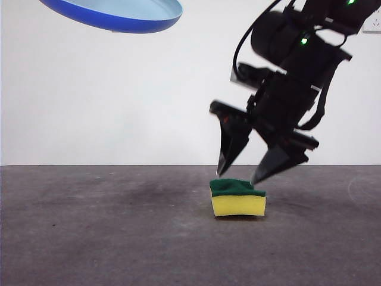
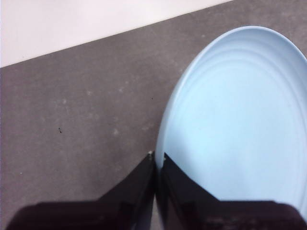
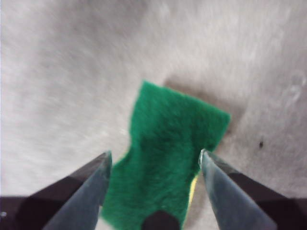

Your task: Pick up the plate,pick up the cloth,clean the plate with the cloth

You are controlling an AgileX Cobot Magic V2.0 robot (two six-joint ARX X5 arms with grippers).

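Note:
The light-blue plate (image 1: 119,15) hangs tilted in the air at the top left of the front view. My left gripper (image 2: 157,160) is shut on the plate's rim (image 2: 165,129), and the plate's inside (image 2: 240,124) fills much of the left wrist view. The cloth is a yellow sponge (image 1: 238,198) with its green layer up, lying on the grey table. My right gripper (image 1: 238,176) is open just above it, one jaw over each side. In the right wrist view the green face (image 3: 168,158) lies between the right gripper's (image 3: 153,160) jaws.
The dark grey table (image 1: 89,226) runs across the front view, with a white wall (image 1: 89,107) behind it. A white socket (image 1: 374,22) sits on the wall at the top right.

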